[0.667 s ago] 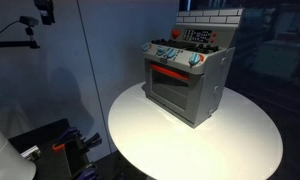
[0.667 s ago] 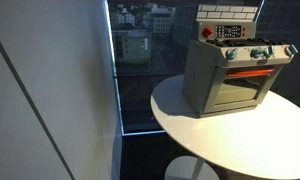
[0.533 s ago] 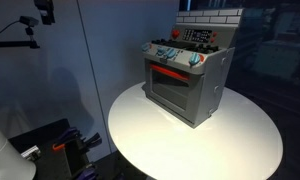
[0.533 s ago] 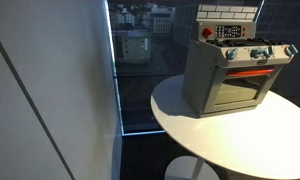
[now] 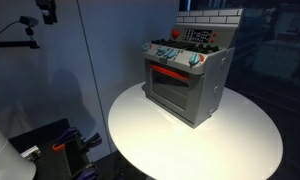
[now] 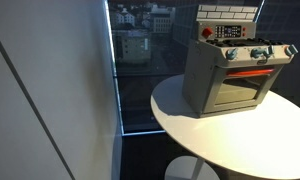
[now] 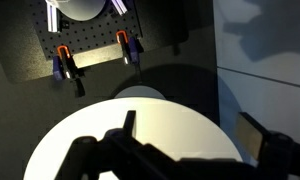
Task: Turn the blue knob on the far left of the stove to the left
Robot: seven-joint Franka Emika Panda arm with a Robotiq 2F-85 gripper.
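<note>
The stove [image 5: 186, 80] is a small grey toy oven with a red door handle, and it stands on a round white table [image 5: 240, 145]. It shows in both exterior views, and again here [image 6: 228, 78]. The blue knob [image 5: 154, 50] is the left end one of the front knob row, also seen as a small dot [image 6: 230, 56]. The gripper [image 7: 190, 130] shows in the wrist view and at the top left of the first exterior view. It is open and empty, above the white table [image 7: 90, 130], and is out of frame in the second exterior view. The stove is not in the wrist view.
A dark perforated board with two orange clamps [image 7: 62, 64] lies on a raised stand beyond the table. A camera on an arm [image 5: 45, 12] hangs at the upper left. A window onto city buildings [image 6: 140, 40] stands behind the table, next to a pale wall panel [image 6: 50, 90].
</note>
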